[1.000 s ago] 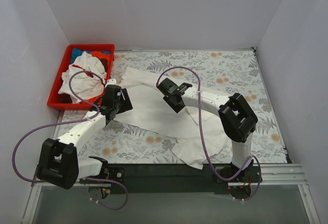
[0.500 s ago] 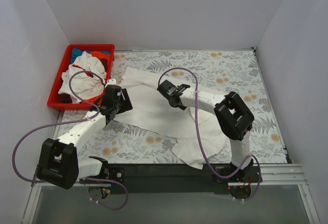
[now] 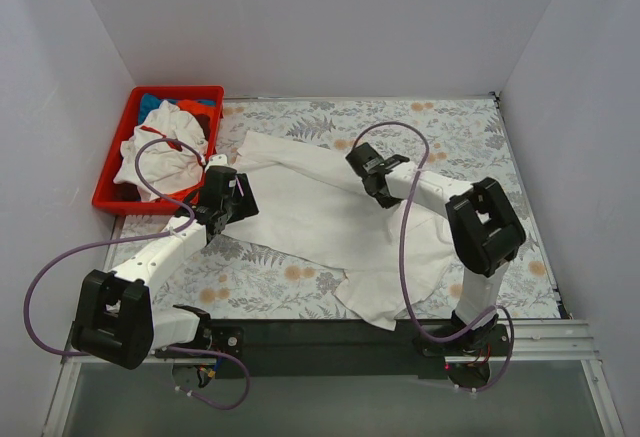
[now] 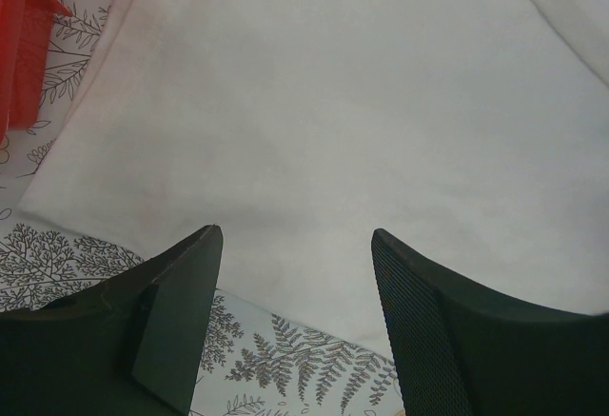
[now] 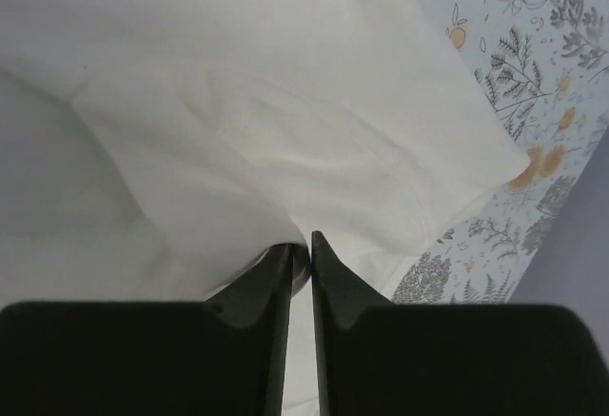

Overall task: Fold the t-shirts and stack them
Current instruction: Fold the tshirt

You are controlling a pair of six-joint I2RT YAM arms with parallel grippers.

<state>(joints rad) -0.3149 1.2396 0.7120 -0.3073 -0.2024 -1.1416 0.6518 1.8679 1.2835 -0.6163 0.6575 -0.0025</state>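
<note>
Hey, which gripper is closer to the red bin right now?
Left. The left gripper hangs open just right of the red bin; the right gripper is well off to the right, pinching the white t-shirt mid-table.

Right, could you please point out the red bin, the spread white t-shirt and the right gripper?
red bin [image 3: 180,89]: top view, far rim.
spread white t-shirt [image 3: 300,212]: top view, middle.
right gripper [image 5: 303,247]: right wrist view, between fingertips.

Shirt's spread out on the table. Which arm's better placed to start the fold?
Right. The right arm has its jaws pinched on a fold of the white t-shirt, likely ready to pull it over. The left arm hovers, jaws open, over the shirt's left edge, gripping nothing.
</note>
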